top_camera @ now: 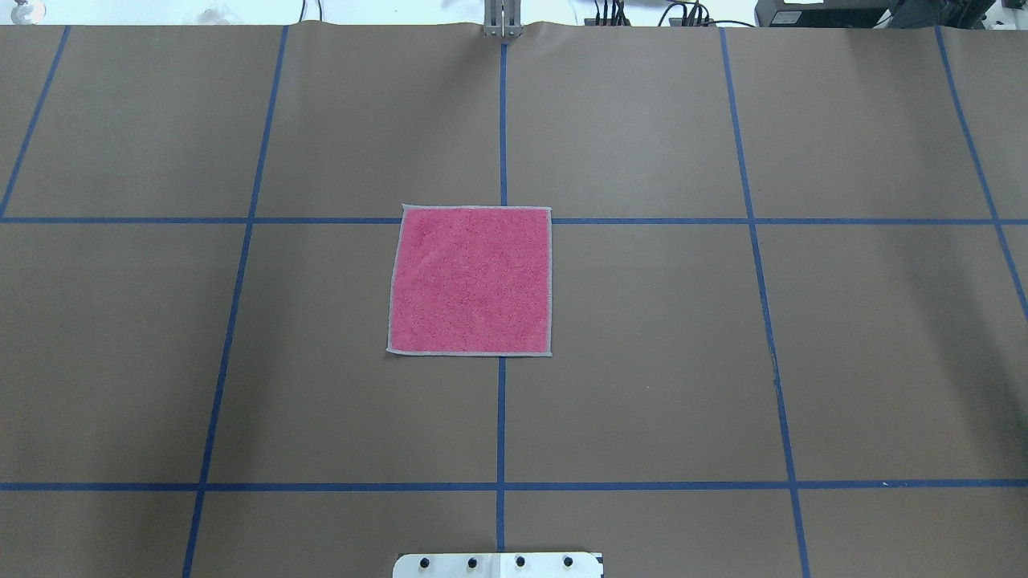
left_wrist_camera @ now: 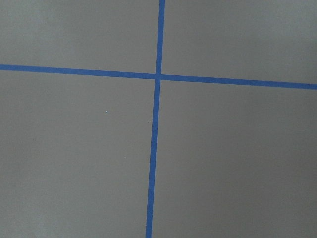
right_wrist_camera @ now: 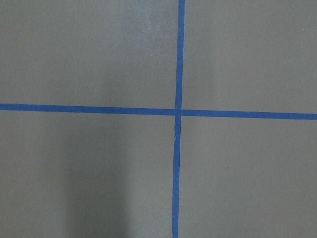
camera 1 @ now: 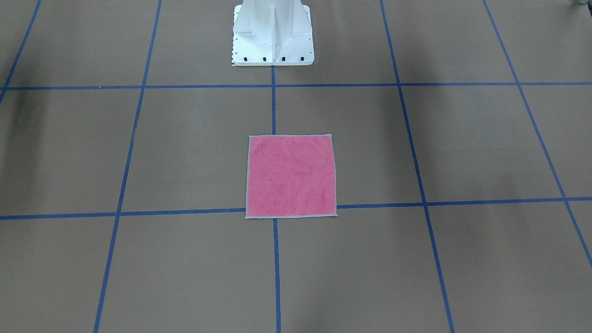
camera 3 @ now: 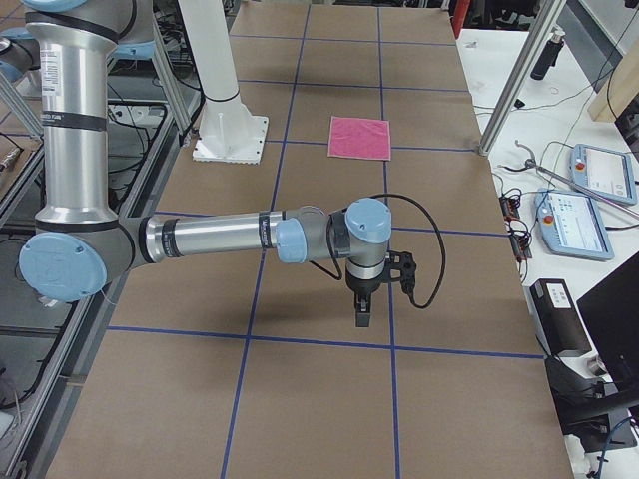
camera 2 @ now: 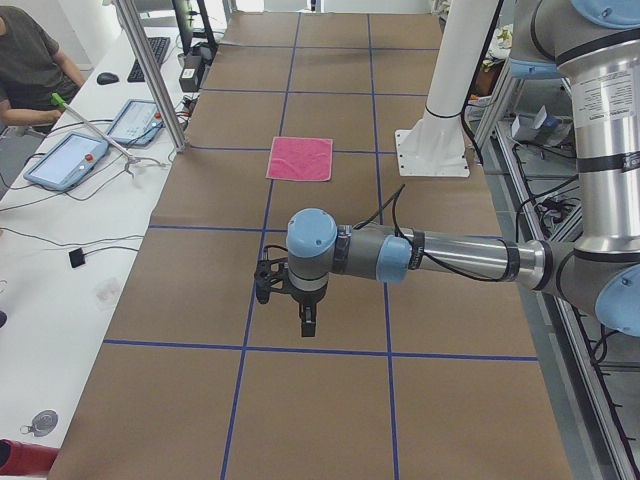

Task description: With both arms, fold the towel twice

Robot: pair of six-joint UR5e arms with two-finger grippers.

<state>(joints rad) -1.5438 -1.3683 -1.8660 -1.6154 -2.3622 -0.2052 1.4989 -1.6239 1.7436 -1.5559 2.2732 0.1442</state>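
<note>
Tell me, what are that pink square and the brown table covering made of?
The pink towel looks like terry cloth: nubby matte pile, light grey hem. The table covering is probably brown paper: smooth, matte, wavy at its far edge. The blue lines look like tape.

Robotics lab. Marked as such by industrial hardware: left arm (camera 2: 460, 257) and right arm (camera 3: 210, 238), a white pedestal (camera 1: 273, 37), a work table (top_camera: 883, 361) papered brown and gridded in blue tape (top_camera: 502, 417). Alongside, a white bench (camera 2: 40, 340) carrying teach pendants (camera 2: 65, 160), keyboard (camera 2: 152, 55) and mouse (camera 2: 108, 78) — operator (camera 2: 30, 65) seated there.
</note>
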